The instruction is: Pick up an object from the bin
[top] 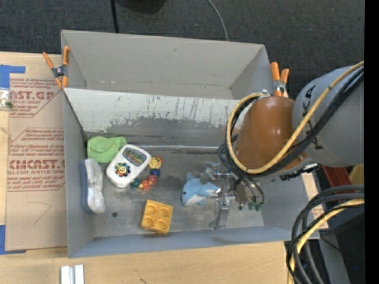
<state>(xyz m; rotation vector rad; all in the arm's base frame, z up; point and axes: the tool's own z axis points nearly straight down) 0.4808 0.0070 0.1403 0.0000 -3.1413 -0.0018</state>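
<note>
Jaws low over the bin [177,108] floor, open or closed I can't tell. Just beside them, away from my arm, lies a blue whale-like toy [197,191]. I'd centre over its body, then close gently; the yellow block [157,216] sits further out.

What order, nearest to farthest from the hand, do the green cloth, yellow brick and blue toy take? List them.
1. Blue toy, right beside the hand.
2. Yellow brick, front middle of the bin.
3. Green cloth, far left.
</note>
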